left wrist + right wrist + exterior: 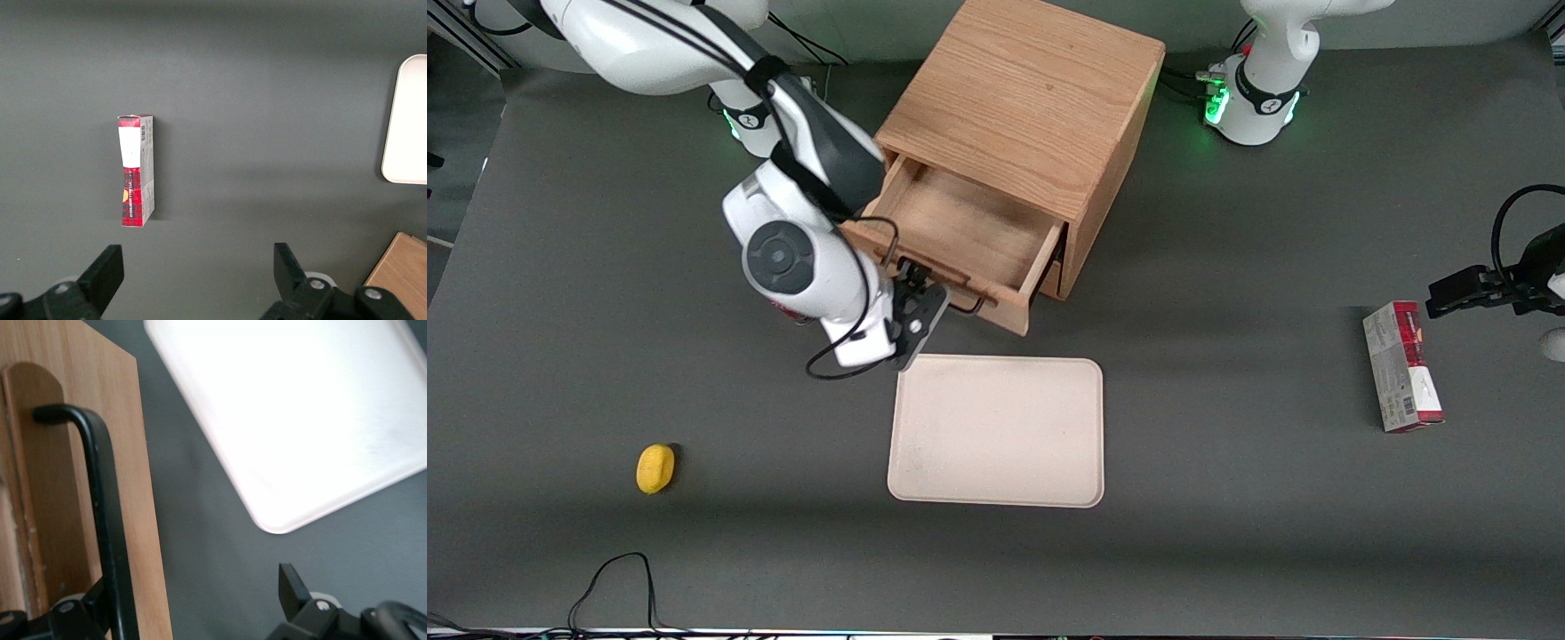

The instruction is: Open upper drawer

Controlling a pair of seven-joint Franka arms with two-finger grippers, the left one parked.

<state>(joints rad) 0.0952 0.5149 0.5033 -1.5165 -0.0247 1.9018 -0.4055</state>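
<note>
Wooden upper drawer [960, 236] sticks far out of the cabinet [1023, 107], and the gripper [918, 302], fingers apart around its black handle [100, 500], could slip off if pulled crooked.

The gripper [193, 603] is hanging just over the front of the upper drawer [73, 453], its two dark fingers spread well apart, and the black wire handle [100, 500] is running along close against one finger [87, 613], which is lying over the light-oak front, while the other finger [292, 590] is standing free over the grey table [193, 540]. A pale, round-cornered tray [300, 420] is lying flat on the table near that free finger, apart from the drawer front, with a strip of grey showing between them.
</note>
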